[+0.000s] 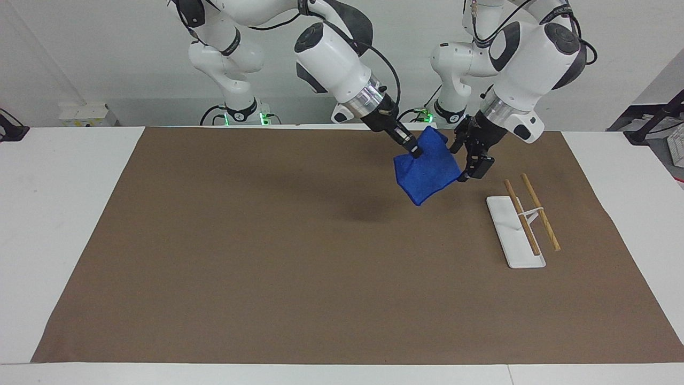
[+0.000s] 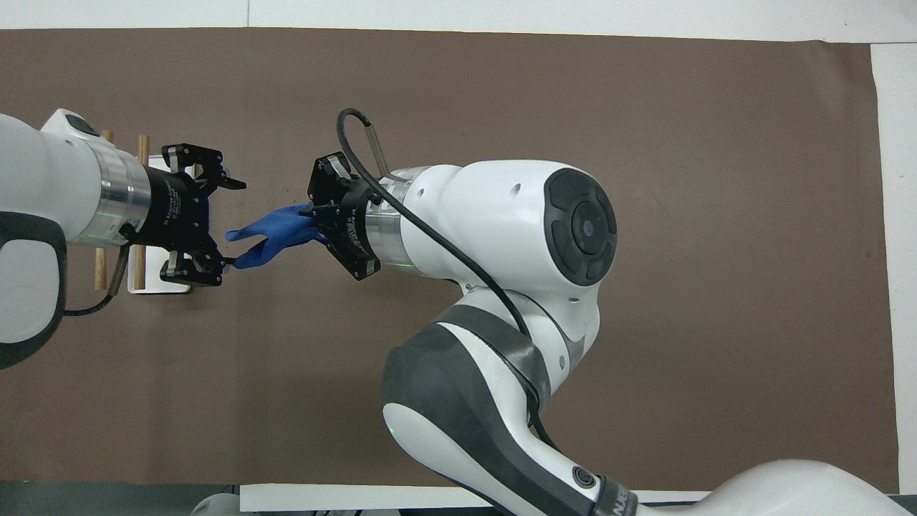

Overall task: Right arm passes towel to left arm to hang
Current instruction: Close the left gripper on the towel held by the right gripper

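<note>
The small royal-blue terry towel (image 1: 426, 174) hangs in the air over the brown paper mat (image 1: 299, 278), toward the left arm's end of the counter and nearer its robot-side edge than its opposite edge. It is pinched at an upper edge by the right gripper (image 1: 411, 151), whose jaws are closed on the cloth; the rest of the towel droops free below, clear of the mat.

The left gripper (image 1: 466, 160) is just beside the towel's free edge. In the overhead view its jaws stand wide apart, one on either side of the cloth's hanging tip (image 2: 243, 247), and they hold nothing yet. Whether a jaw already brushes the fabric cannot be told.

The white rack with two wooden rails (image 1: 526, 220) stands on the mat closer to the counter's left-arm end, a little farther from the robots than the towel, and it is bare.

As a judgement: the pick-up and the carry toward the meeting point look done, and the handover is at its start. Left to do are closing the left jaws on the towel, releasing the right jaws, and draping the cloth over a rail of the rack. The limp cloth may sag or swing, so the left jaws probably need a good bite of fabric before the right lets go.
</note>
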Motion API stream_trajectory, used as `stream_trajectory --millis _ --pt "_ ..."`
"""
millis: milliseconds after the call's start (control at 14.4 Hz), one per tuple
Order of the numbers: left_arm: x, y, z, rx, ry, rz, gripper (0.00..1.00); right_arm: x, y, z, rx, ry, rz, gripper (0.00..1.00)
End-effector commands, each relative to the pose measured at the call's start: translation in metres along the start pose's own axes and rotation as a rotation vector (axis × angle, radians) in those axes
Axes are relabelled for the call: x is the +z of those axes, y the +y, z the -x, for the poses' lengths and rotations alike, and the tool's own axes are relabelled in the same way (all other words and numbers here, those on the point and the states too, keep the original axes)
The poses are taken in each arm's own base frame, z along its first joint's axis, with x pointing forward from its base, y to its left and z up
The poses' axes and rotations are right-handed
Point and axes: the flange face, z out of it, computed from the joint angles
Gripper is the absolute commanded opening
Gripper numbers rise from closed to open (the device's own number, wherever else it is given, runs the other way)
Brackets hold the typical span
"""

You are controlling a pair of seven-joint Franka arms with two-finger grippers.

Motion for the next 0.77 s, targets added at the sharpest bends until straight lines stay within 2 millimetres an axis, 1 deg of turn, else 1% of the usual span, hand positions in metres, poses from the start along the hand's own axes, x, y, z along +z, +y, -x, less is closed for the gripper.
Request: stream_trajectory --millis 0,139,209,278,487,696 --pt "0.001 -0.019 -0.001 -0.08 -0.019 0.013 1.0 0.0 -0.005 0.003 0.027 -0.036 -0.001 0.0" --pt "0.006 -0.018 -0.002 -0.087 -0.026 0.044 1.0 0.0 -0.005 0.002 0.028 -0.034 0.002 0.0" --pt "0.008 -0.021 -0.001 -0.084 -0.028 0.053 0.97 0.0 -0.004 0.003 0.027 -0.034 0.002 0.0" --pt "0.011 -0.023 -0.003 -0.091 -0.034 0.054 0.9 0.0 -0.004 0.003 0.027 -0.034 0.004 0.0" --pt "0.013 -0.025 -0.005 -0.097 -0.049 0.077 0.61 0.0 -0.004 0.003 0.024 -0.033 0.005 0.0" --pt "0.013 -0.024 -0.005 -0.09 -0.055 0.075 0.24 0.0 -0.004 0.003 0.024 -0.032 0.01 0.0"
